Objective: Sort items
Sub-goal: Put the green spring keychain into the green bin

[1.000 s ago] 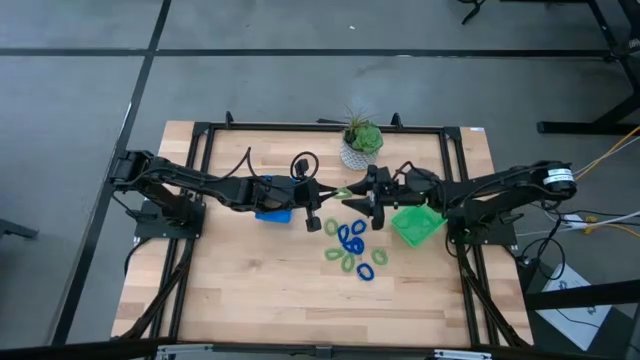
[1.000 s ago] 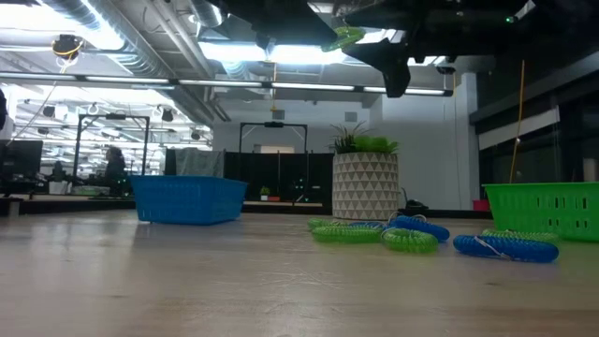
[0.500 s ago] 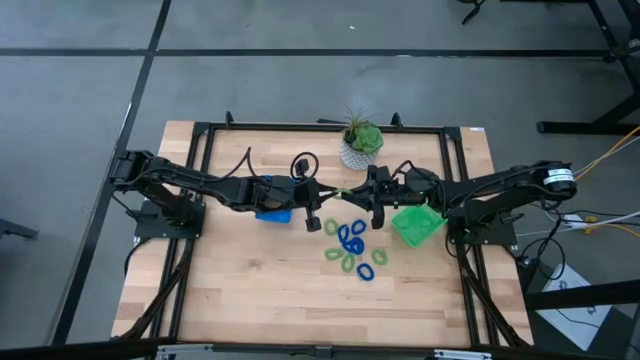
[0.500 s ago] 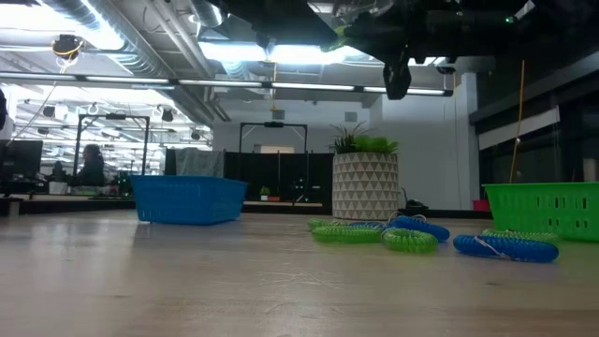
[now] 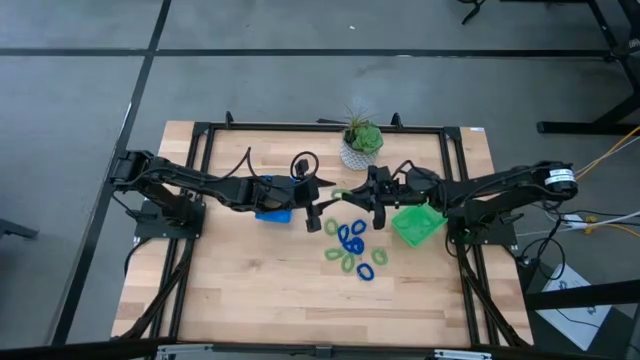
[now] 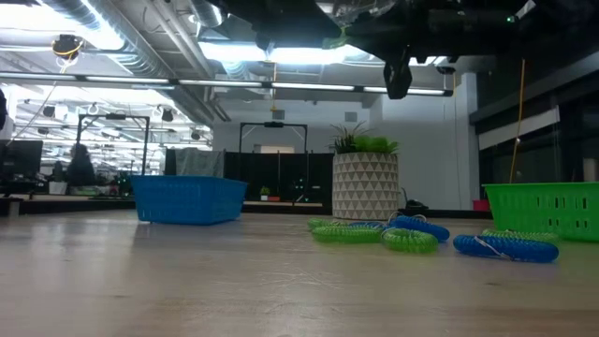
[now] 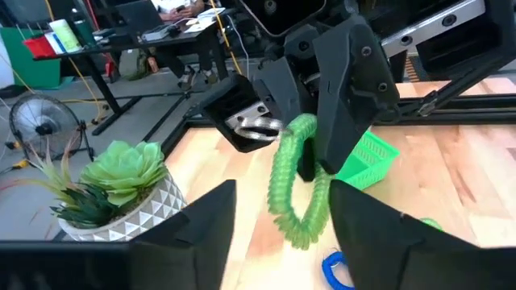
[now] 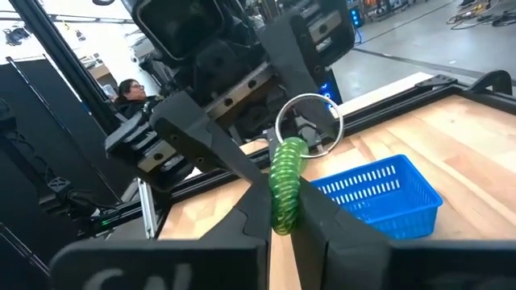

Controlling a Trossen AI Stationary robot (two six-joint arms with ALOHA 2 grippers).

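Left gripper [image 5: 316, 203] has stayed put, fingers spread; right gripper [image 8: 280, 211] pinches the green ring [image 8: 285, 184], hanging lengthwise, just beside the potted plant [image 5: 360, 143].

rings [image 5: 353, 250] between two trays, plant [image 5: 360, 143] behind

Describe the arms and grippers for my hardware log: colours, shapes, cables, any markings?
Both arms are dark, slim and jointed, with black cables looping along them. The left gripper and right gripper have flat, angular black fingers. A bare silver metal patch shows on the right gripper's body in the left wrist view. Faint markings can be made out on the right gripper.
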